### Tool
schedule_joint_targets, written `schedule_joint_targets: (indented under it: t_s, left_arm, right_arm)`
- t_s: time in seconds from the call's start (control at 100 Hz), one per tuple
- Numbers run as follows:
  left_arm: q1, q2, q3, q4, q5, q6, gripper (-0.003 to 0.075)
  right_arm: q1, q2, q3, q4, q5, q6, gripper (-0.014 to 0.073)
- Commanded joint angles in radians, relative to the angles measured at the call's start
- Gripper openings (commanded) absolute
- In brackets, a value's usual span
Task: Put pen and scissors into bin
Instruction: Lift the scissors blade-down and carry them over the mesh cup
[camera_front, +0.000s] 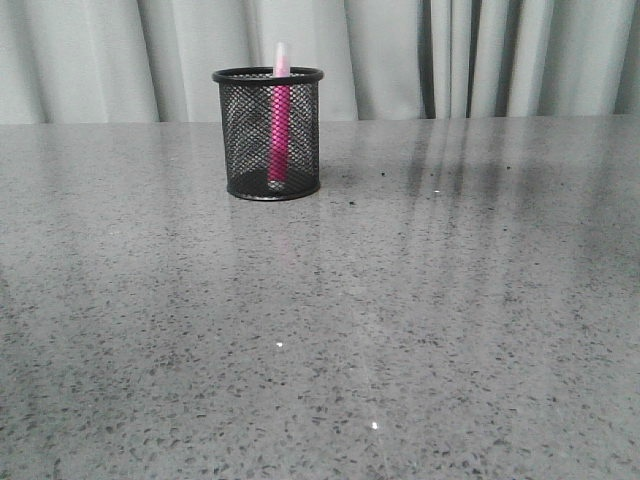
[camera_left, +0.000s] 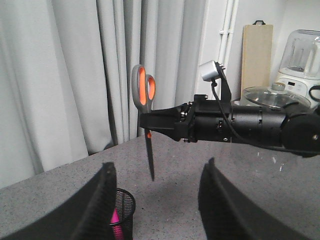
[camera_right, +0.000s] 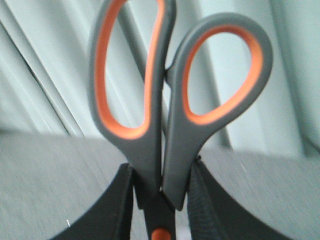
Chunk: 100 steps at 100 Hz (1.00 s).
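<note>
The black mesh bin (camera_front: 270, 135) stands on the grey table at the back left of centre, with the pink pen (camera_front: 279, 110) upright inside it, its pale end above the rim. Neither gripper shows in the front view. My right gripper (camera_right: 160, 175) is shut on the scissors (camera_right: 150, 165) just above the orange pivot, handles up. In the left wrist view the right gripper (camera_left: 147, 121) holds the scissors (camera_left: 149, 160) blades down, high above the table and beyond the bin (camera_left: 125, 210). My left gripper (camera_left: 159, 167) is open and empty well short of the bin.
Grey curtains (camera_front: 450, 55) hang behind the table's far edge. In the left wrist view a wooden board (camera_left: 257, 55), a glass-lidded pot (camera_left: 272, 95) and a white blender (camera_left: 300, 60) stand beyond the right arm (camera_left: 250, 125).
</note>
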<state>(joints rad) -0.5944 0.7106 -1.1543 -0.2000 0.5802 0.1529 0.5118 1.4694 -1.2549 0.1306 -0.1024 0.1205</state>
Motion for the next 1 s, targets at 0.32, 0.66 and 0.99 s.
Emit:
schedule_joint_targets:
  t_s: [0.32, 0.66, 0.99]
  left_arm:
    - [-0.009, 0.001, -0.025, -0.006, -0.065, 0.002, 0.0337]
    - [-0.009, 0.001, -0.025, -0.006, -0.019, 0.002, 0.0337]
    - [-0.009, 0.001, -0.025, -0.01, -0.018, 0.002, 0.0337]
  right_arm:
    - [0.065, 0.193, 0.019, -0.174, -0.482, -0.004, -0.0069]
    - [0.067, 0.246, 0.023, -0.176, -0.391, -0.004, -0.0069]
    - [0.067, 0.246, 0.108, -0.131, -0.358, -0.004, -0.0069]
